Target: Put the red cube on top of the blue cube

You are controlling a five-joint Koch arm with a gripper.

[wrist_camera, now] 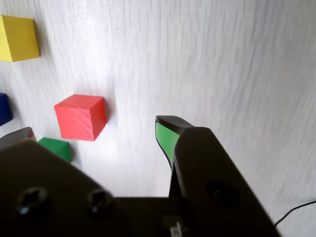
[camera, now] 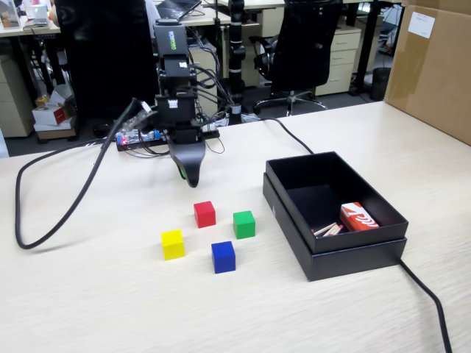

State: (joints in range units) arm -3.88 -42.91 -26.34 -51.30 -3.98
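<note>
The red cube (camera: 204, 214) sits on the pale wooden table, at the back of a cluster of cubes. The blue cube (camera: 223, 257) sits apart from it, closer to the front edge. My gripper (camera: 191, 176) hangs just behind the red cube, a little above the table, holding nothing. In the wrist view the gripper (wrist_camera: 91, 131) is open: the green-padded fingertip (wrist_camera: 165, 137) stands to the right of the red cube (wrist_camera: 79, 118) and the other jaw's tip shows at the far left. Only an edge of the blue cube (wrist_camera: 4, 108) shows there.
A green cube (camera: 243, 224) lies right of the red one and a yellow cube (camera: 173, 244) to the front left. An open black box (camera: 353, 261) at the right holds a red-and-white carton (camera: 358, 217). A thick black cable (camera: 73, 198) loops at the left.
</note>
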